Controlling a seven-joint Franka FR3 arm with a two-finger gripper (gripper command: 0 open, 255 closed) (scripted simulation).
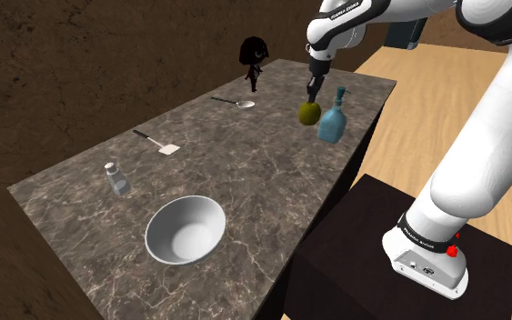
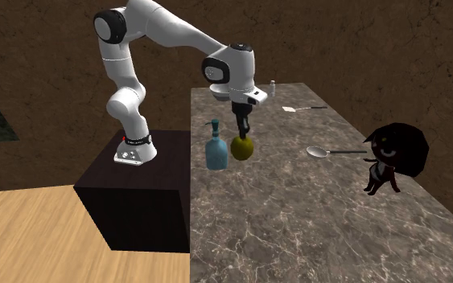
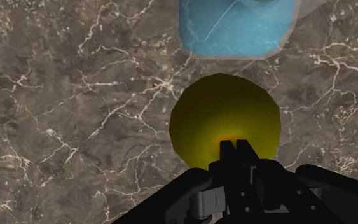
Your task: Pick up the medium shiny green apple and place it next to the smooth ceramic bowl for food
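While the gripper (image 1: 313,94) pinches the top of the yellow-green apple (image 1: 309,113) with its fingers drawn almost together, the fruit hangs at the shoulder view's upper right, seemingly just clear of the marble counter (image 1: 245,164) and just beside the blue bottle (image 1: 333,118). The pick looks done and the carry is in hand. Next the arm must travel toward the lower left of the frame, where the white bowl (image 1: 185,229) sits well apart, and set the apple beside its rim, not inside. There is one of each: apple, bowl, bottle, spoon (image 1: 235,103), spatula (image 1: 158,143), shaker (image 1: 115,178) and dark-haired doll (image 1: 253,59).
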